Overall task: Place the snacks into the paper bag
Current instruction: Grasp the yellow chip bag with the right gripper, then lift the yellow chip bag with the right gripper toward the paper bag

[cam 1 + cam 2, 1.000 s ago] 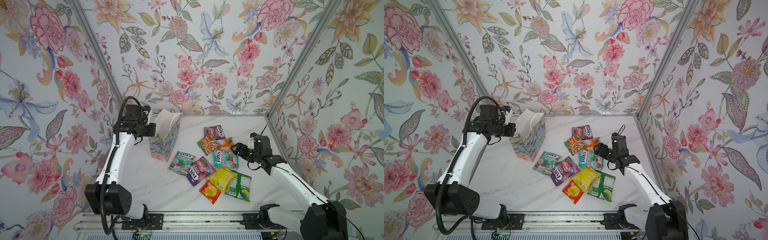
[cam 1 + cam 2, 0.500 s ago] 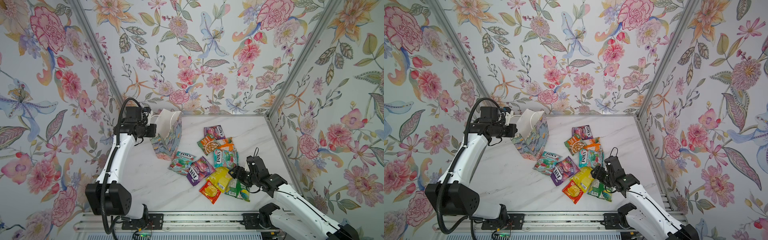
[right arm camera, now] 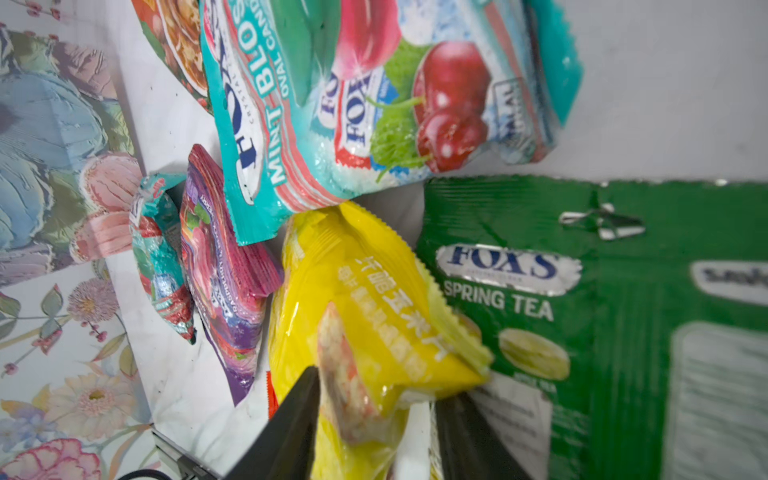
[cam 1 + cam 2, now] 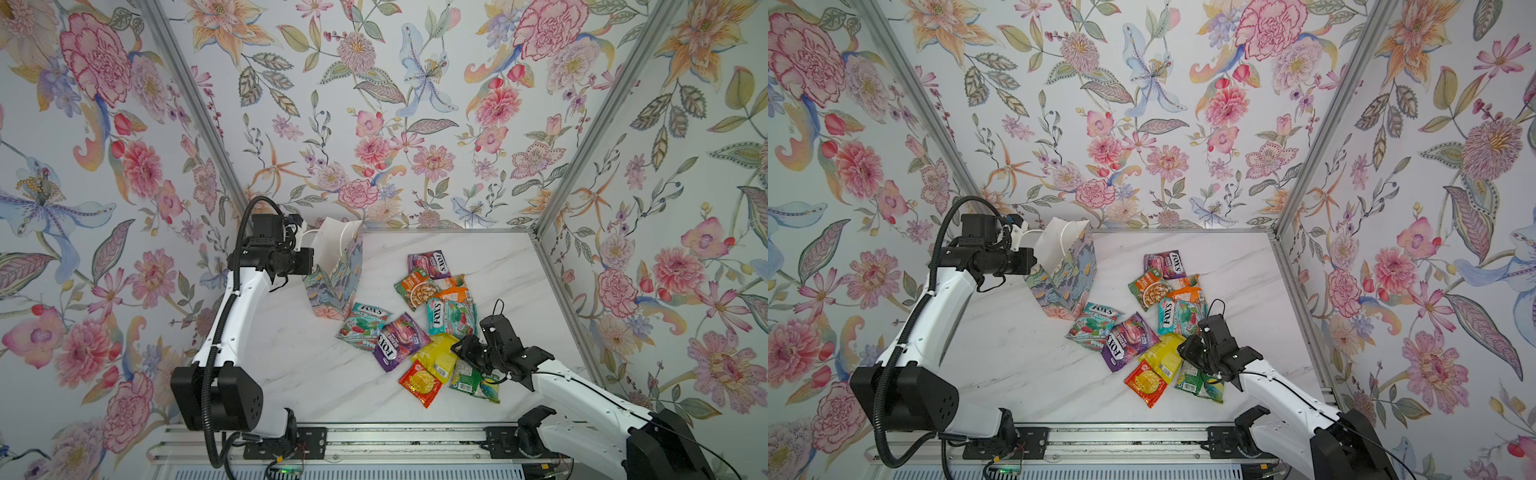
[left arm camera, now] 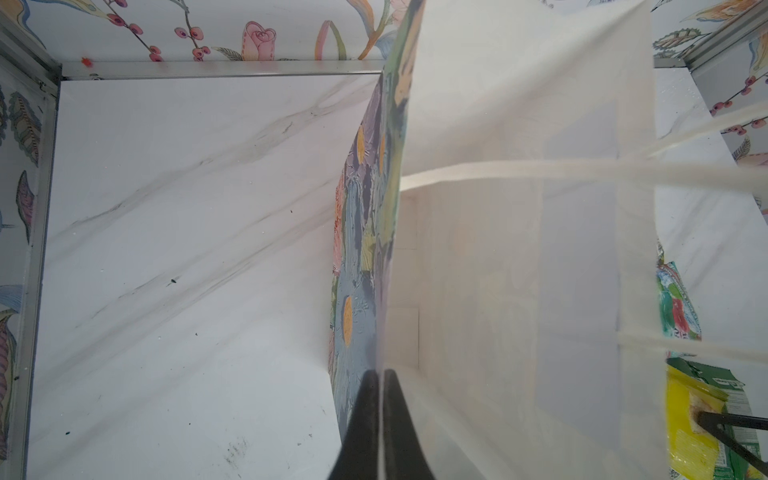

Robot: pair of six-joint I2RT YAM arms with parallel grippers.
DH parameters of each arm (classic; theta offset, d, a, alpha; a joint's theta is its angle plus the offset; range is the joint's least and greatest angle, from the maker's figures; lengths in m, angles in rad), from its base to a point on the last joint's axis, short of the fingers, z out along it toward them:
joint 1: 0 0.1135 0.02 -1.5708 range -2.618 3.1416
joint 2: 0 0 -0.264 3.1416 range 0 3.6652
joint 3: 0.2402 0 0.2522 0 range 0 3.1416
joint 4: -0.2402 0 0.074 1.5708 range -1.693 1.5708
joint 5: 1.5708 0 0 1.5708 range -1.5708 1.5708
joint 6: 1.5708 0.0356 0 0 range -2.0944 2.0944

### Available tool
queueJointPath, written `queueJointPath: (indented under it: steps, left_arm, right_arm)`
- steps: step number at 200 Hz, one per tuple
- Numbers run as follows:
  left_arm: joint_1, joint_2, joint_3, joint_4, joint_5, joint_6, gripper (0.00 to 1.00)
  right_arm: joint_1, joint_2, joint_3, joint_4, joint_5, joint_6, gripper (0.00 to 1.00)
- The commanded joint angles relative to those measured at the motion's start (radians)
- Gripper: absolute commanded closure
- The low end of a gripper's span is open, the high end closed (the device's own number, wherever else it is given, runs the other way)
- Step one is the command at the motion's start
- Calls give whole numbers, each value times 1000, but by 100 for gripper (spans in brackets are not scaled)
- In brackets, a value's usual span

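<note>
Left hand [image 5: 380,376] on paper bag [image 5: 519,249] rim

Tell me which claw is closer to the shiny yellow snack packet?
Right. The right gripper straddles the yellow packet; the left gripper pinches the floral paper bag's rim, far away.

We note glossy, crinkled plastic film on the packets [image 3: 374,311]; matt white paper inside the bag [image 5: 519,249]; smooth marble-look tabletop [image 5: 187,208]; brushed metal rail [image 4: 395,436], bottom centre.
</note>
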Motion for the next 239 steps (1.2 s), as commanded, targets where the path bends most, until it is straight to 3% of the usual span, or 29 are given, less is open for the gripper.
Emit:
queueJointPath:
  steps: [1,36,128,194,239]
  left_arm:
    - [9,-27,1,-25,20,-21,100]
    - [9,-54,-4,-16,52,-39,100]
    - [9,-91,-19,-39,103,-66,100]
    - [9,-115,-36,-83,90,-67,100]
    - [9,-145,-75,-89,70,-70,100]
  right_arm:
    - [8,12,33,20,33,-37,70]
    - [9,-17,153,-87,88,-147,100]
    - [40,-42,524,-221,113,-289,100]
    - [102,123,777,-74,111,-380,100]
    - [179,300,1045,-22,115,-470,100]
